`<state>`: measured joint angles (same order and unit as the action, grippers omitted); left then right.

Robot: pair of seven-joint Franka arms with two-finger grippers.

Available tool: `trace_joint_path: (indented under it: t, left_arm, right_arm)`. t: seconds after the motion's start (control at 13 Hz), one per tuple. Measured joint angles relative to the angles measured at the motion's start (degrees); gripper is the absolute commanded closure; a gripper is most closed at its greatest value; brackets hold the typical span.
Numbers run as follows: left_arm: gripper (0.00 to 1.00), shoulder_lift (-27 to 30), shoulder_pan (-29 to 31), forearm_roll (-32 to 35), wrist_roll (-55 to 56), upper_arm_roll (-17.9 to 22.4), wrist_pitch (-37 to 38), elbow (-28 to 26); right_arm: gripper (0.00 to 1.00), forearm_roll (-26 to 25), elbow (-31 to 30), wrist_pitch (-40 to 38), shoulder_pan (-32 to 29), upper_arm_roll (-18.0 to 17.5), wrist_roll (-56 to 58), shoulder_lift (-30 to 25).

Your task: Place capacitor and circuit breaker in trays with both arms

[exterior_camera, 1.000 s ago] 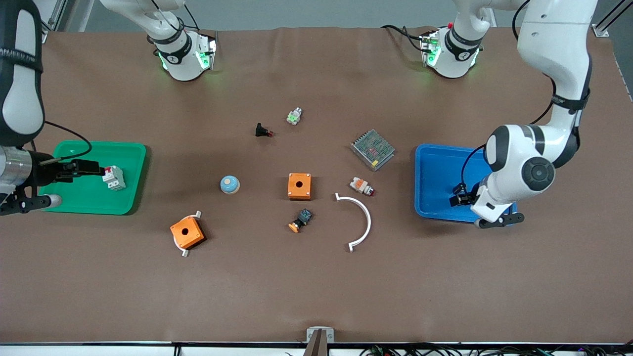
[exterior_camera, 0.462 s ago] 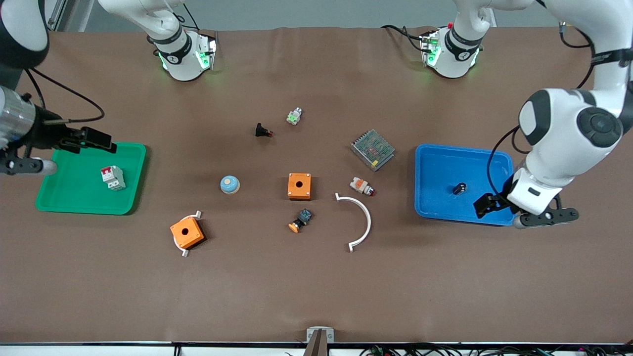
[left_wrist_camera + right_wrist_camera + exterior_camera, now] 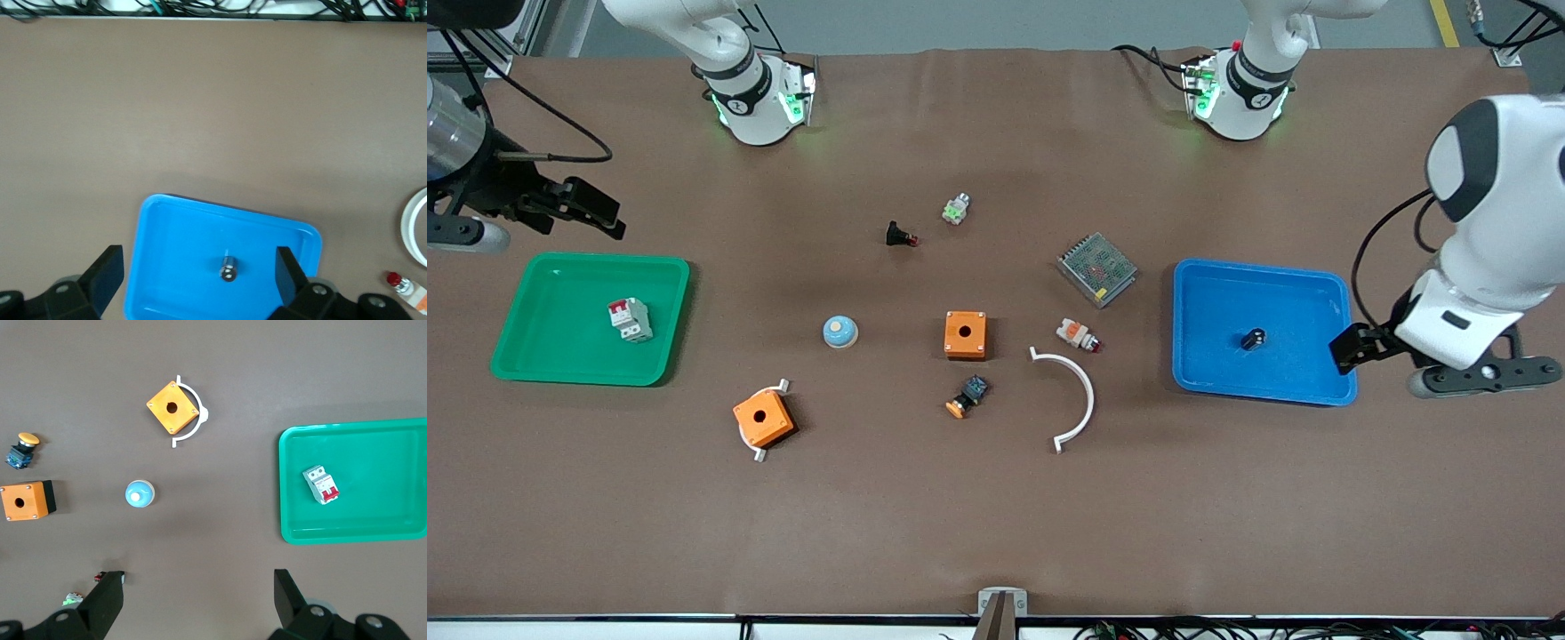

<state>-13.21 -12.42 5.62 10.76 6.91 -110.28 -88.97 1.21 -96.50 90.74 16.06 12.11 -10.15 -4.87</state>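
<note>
The capacitor (image 3: 1253, 339), a tiny black cylinder with a silvery end, lies in the blue tray (image 3: 1209, 378); it also shows in the left wrist view (image 3: 228, 270). My left gripper (image 3: 1356, 347) is open and empty, raised over the tray's edge at the left arm's end. In its wrist view the left gripper (image 3: 199, 252) is over the tray (image 3: 157, 227). The circuit breaker (image 3: 630, 319), white-grey with red levers, lies in the green tray (image 3: 560, 364) and shows in the right wrist view (image 3: 321, 485). My right gripper (image 3: 600, 213) is open and empty, raised over bare table beside the green tray (image 3: 293, 520); in its wrist view it (image 3: 199, 576) is clear of the tray.
Between the trays lie two orange boxes (image 3: 965, 334) (image 3: 763, 418), a blue dome (image 3: 840, 332), a white arc (image 3: 1076, 400), a mesh-topped metal box (image 3: 1096, 268), a white-orange part (image 3: 1078, 335), an orange-capped button (image 3: 967, 396), a black part (image 3: 899, 236) and a green-white part (image 3: 956, 209).
Both grippers have let go and risen away from their trays. The left moved toward the left arm's end, uncovering the capacitor. The right moved off the circuit breaker toward the bases.
</note>
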Motion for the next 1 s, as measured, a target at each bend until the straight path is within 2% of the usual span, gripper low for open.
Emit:
trace_joint_path:
  t: [0.23, 0.46, 1.0]
  left_arm:
    - [0.0, 2.73, 1.73, 0.68, -1.04, 0.17, 3.95, 3.23]
    - [0.0, 5.68, 3.79, 0.53, -6.91, 0.18, 6.31, 3.47]
    - [0.0, 8.09, 5.94, -6.05, -12.32, 0.13, 12.32, 4.36]
  right_arm:
    - [0.0, -0.37, -0.44, 0.29, 0.11, 0.02, -0.02, -0.57]
    - [0.0, -0.98, -0.5, 0.25, 0.1, 0.44, 2.15, -1.29]
    - [0.0, -2.43, -0.68, 0.12, 0.09, 0.64, 4.26, -1.63]
